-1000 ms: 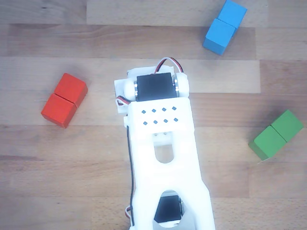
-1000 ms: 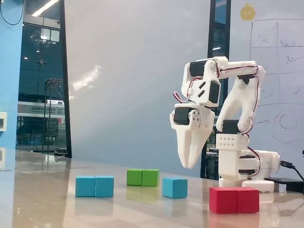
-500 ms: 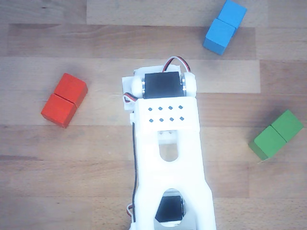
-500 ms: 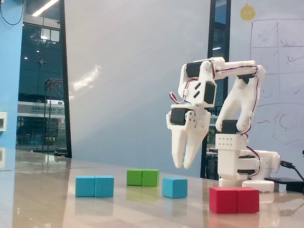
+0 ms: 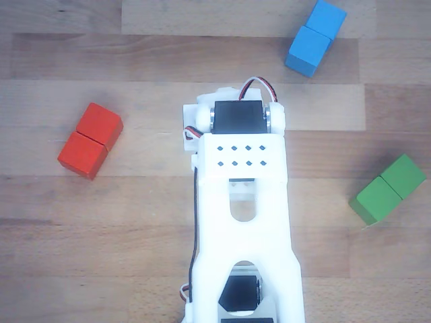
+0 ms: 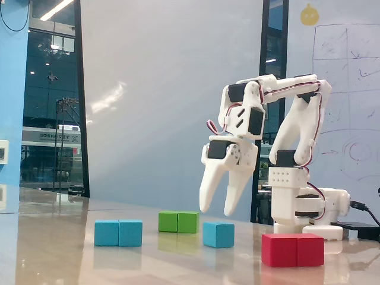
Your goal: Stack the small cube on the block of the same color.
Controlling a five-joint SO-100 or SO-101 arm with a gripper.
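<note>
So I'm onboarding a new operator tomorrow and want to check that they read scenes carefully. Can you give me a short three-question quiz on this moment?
1. True or false: in the fixed view, the gripper is closed on the small cube.
2. Multiple choice: in the fixed view, which block lies farthest left? A) the red block B) the green block C) the blue block
3. Fill in: in the fixed view, the small cube rests on the ____.

Key:
1. False; its jaws are open, above the cube.
2. C
3. table
</note>
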